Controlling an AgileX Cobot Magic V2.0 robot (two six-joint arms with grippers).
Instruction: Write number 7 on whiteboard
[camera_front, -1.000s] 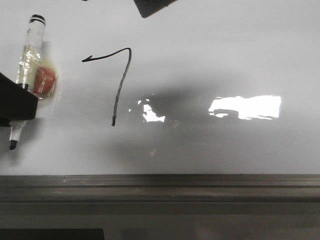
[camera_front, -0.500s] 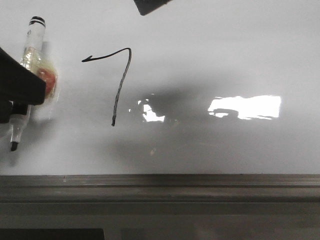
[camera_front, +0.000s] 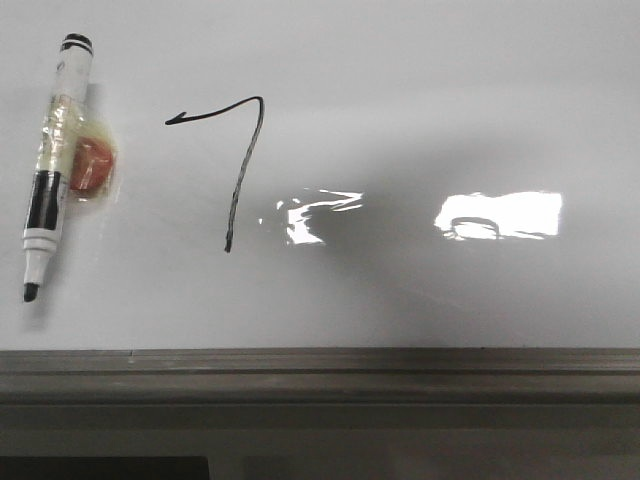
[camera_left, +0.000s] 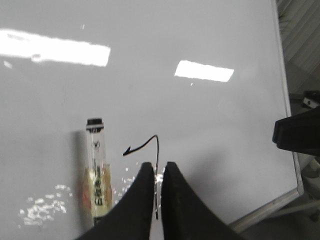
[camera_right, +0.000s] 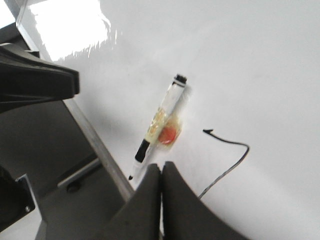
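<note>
The number 7 (camera_front: 243, 160) is drawn in thin black on the whiteboard (camera_front: 420, 90). A marker (camera_front: 52, 150) with a black cap end, clear tape and an orange-red pad lies loose on the board left of the 7, tip toward the ledge. No gripper shows in the front view. My left gripper (camera_left: 158, 167) is drawn back from the board, jaws almost together and empty, with the marker (camera_left: 95, 170) beyond it. My right gripper (camera_right: 161, 167) is shut and empty near the board's edge, with the marker (camera_right: 157, 125) and the 7 (camera_right: 230, 145) beyond it.
A grey-brown ledge (camera_front: 320, 375) runs along the board's lower edge. Bright glare patches (camera_front: 500, 215) lie on the board right of the 7. A dark part of the other arm shows in the right wrist view (camera_right: 35, 82) and in the left wrist view (camera_left: 297, 130).
The left gripper, shut on the marker a second ago, has let go and left the front view. The marker now lies on the board. The dark shape at the top has also gone.
</note>
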